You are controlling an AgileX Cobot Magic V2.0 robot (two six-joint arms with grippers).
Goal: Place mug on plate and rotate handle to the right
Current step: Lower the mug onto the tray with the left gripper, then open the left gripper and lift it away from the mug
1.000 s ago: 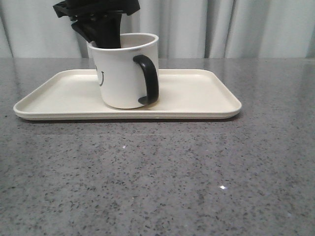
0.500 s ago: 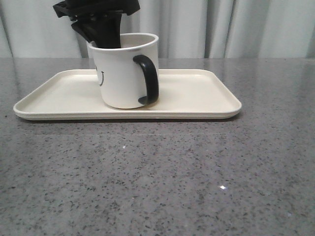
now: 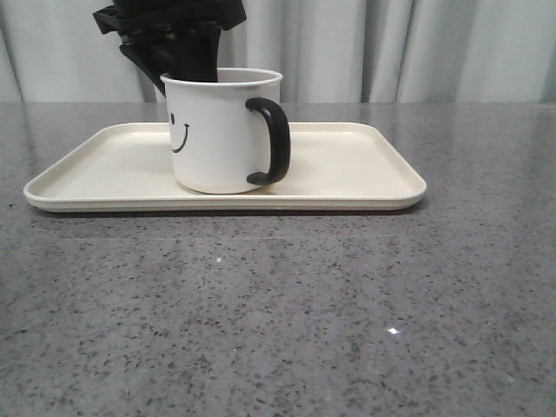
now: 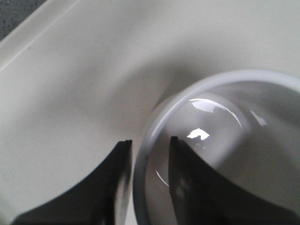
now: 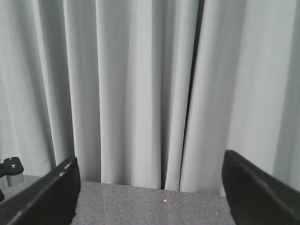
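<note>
The white mug (image 3: 217, 139) stands upright on the cream plate (image 3: 347, 165), near the middle of its front edge. Its smiley face shows on the left side, and the black handle (image 3: 274, 143) points right, turned slightly toward the camera. My left gripper (image 3: 178, 61) hangs over the mug's back-left rim. In the left wrist view the gripper (image 4: 149, 140) straddles the mug (image 4: 225, 140) rim, one finger outside and one inside. Small gaps show on both sides of the rim, so the gripper is open. My right gripper (image 5: 150, 173) is wide open, empty, and faces the curtain.
The plate (image 4: 70, 93) lies on a grey speckled table (image 3: 278, 330). A pale curtain (image 3: 417, 52) hangs along the far edge. The right arm is outside the front view.
The mug was tilted in the left gripper's grip. It now stands flat, with the handle swung further right and more of the smiley face showing. The gripper has eased off the rim.
</note>
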